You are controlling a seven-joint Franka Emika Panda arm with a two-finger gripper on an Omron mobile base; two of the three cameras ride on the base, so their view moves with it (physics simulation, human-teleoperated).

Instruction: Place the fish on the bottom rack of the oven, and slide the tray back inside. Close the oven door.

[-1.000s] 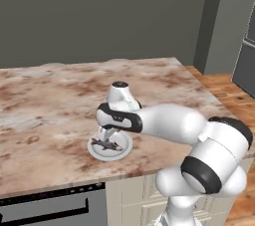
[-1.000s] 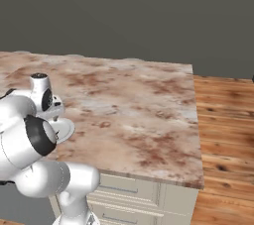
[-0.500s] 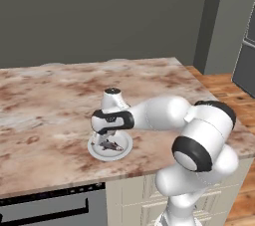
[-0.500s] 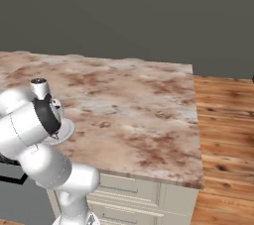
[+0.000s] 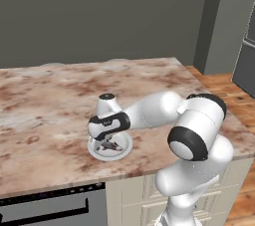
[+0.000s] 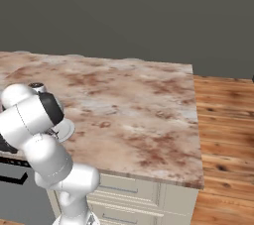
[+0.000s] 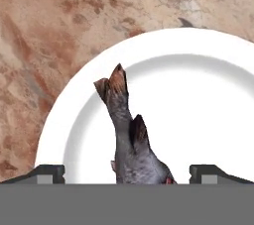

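Two fingertips [image 7: 44,173] astride fish [image 7: 130,144]

A round white plate [image 5: 121,152] sits on the marble counter [image 5: 50,100] near its front edge

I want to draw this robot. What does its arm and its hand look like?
The arm is made of smooth, rounded white segments with dark bands at the joints, like a fat white tube that bends. The gripper has two small dark finger tips with flat, boxy ends. No cables show.
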